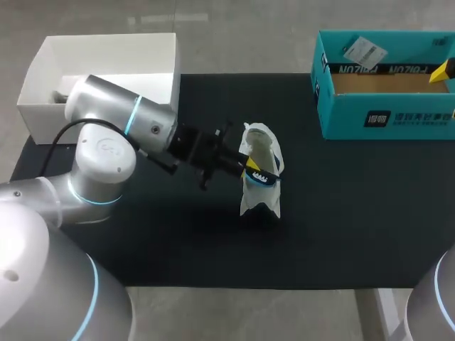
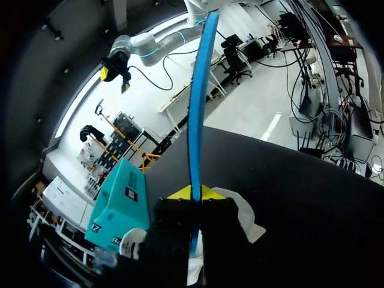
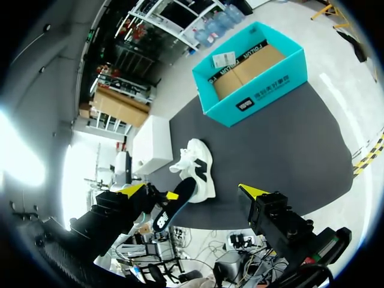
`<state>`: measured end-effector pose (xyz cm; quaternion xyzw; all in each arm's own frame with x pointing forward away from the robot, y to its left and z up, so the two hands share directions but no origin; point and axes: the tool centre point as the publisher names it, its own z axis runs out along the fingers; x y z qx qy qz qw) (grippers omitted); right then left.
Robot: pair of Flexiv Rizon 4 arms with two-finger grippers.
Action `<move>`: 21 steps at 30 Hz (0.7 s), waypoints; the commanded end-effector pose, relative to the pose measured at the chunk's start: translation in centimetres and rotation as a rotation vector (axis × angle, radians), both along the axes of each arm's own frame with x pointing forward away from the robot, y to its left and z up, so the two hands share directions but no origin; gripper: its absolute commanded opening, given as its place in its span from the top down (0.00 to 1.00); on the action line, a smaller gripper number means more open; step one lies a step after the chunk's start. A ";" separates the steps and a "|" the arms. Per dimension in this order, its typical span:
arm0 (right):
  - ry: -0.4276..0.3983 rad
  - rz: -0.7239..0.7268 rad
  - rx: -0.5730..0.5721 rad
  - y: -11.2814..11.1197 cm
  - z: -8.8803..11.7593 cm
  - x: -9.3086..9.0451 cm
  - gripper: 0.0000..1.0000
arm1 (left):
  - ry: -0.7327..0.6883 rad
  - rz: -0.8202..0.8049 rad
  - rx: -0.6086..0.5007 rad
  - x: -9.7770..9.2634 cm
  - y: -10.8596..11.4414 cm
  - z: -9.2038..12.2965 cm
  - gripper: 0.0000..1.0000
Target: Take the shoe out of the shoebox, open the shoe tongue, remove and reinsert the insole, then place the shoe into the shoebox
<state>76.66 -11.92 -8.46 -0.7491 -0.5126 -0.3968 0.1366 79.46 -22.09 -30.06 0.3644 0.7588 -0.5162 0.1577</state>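
The white shoe (image 1: 261,201) lies on the black mat (image 1: 355,213) near the middle, outside both boxes. My left gripper (image 1: 250,165) is over the shoe's opening, shut on the blue-edged insole (image 1: 264,177). In the left wrist view the insole (image 2: 198,90) stands up edge-on from between the yellow tips of my left gripper (image 2: 195,193), with the shoe (image 2: 243,210) under them. My right gripper (image 3: 192,190) hangs open and empty, high above the table, looking down on the shoe (image 3: 200,165) and the insole (image 3: 174,203). One of its yellow fingertips (image 1: 442,71) shows over the teal shoebox (image 1: 384,117).
The teal shoebox (image 3: 252,78) stands open at the mat's back right with a paper tag inside. An open white box (image 1: 106,71) sits at the back left, behind my left arm (image 1: 121,117). Bare mat lies in front of and right of the shoe.
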 end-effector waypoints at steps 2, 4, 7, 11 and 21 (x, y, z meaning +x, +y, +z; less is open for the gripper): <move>0.002 -0.001 -0.001 0.0 0.0 0.1 0.00 | 0.001 0.005 0.015 0.2 -0.4 -0.5 1.00; 0.002 -0.001 -0.001 0.0 0.0 0.1 0.00 | -0.009 0.018 0.039 0.3 -0.5 -0.6 1.00; 0.002 -0.001 -0.001 0.0 0.0 0.1 0.00 | 0.007 0.036 0.043 0.7 -0.6 -0.7 1.00; 0.002 -0.001 -0.001 0.0 0.0 0.1 0.00 | 0.026 0.050 0.047 1.3 -0.9 -0.9 1.00; 0.002 -0.001 -0.001 0.0 0.0 0.1 0.00 | -0.034 0.084 0.093 2.9 -1.7 -2.2 1.00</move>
